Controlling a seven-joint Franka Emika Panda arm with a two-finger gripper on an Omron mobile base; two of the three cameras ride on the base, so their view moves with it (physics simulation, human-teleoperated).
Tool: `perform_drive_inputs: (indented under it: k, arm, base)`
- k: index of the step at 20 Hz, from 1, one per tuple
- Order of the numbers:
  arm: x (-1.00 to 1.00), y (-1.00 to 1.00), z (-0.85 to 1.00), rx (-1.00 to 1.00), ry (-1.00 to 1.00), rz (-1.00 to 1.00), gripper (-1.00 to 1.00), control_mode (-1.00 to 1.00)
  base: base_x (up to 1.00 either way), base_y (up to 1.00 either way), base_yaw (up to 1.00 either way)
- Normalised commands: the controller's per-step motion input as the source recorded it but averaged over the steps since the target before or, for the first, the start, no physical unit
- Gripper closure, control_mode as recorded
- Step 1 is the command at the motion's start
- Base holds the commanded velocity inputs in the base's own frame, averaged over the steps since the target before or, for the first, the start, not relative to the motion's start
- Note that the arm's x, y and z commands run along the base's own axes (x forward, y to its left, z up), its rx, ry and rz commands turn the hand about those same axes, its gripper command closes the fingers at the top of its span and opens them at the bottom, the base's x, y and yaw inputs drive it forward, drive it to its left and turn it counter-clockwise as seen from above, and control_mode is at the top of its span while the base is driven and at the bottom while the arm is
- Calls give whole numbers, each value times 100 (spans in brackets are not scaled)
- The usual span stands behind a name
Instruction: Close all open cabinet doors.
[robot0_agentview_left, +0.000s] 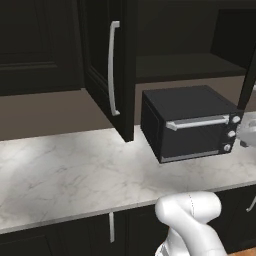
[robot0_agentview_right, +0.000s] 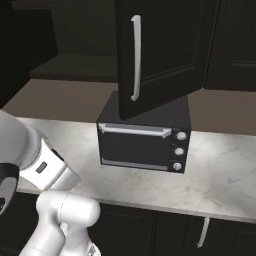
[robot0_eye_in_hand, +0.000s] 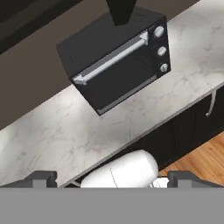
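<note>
1. Left cabinet door (robot0_agentview_left: 107, 65): nearly black wood with a recessed panel, standing open and swung out over the bench; its lower corner hangs just left of the toaster oven. It carries a long vertical silver bar handle (robot0_agentview_left: 113, 67).
2. Right cabinet door (robot0_agentview_right: 155, 52): same dark finish, also open, projecting forward above the toaster oven in the right base view, with a slim vertical silver handle (robot0_agentview_right: 135, 57). In the left base view only its dark edge shows at the right margin.
3. Open cabinet interior (robot0_agentview_left: 190, 62): a dark shelf between the two swung doors, directly above and behind the toaster oven.
4. Toaster oven (robot0_agentview_left: 187, 122): black, with a horizontal silver handle (robot0_agentview_left: 197, 122) and three round knobs down its right face; it stands on the bench below the open cabinet, beneath the sweep of both doors.
5. Bench (robot0_agentview_left: 65, 175): white marble-patterned top, bare to the left of the oven.
6. Lower cabinets (robot0_eye_in_hand: 188, 127): dark fronts under the bench with short silver pulls; wood floor (robot0_eye_in_hand: 201, 157) beyond them in the hand view.
7. End effector (robot0_eye_in_hand: 111, 179): finger tips spread wide apart, nothing between them; it is held well above the bench, looking down at the toaster oven, clear of both doors.
</note>
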Motion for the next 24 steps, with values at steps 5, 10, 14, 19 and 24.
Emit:
perform_drive_inputs:
  k: [5, 10, 14, 19, 24]
  arm:
    - [-9, -37, 1, 7, 13, -27, -100, -100]
    - [2, -36, 0, 3, 12, -32, -100, -100]
    - [0, -40, 4, 12, 3, -17, -100, -100]
    - [0, -40, 1, 17, 0, -10, -100, -100]
    - [5, -38, 0, 16, 0, -8, -100, -100]
  base:
    - [0, 0, 0]
    - [0, 0, 0]
    - [0, 0, 0]
    - [0, 0, 0]
    - [0, 0, 0]
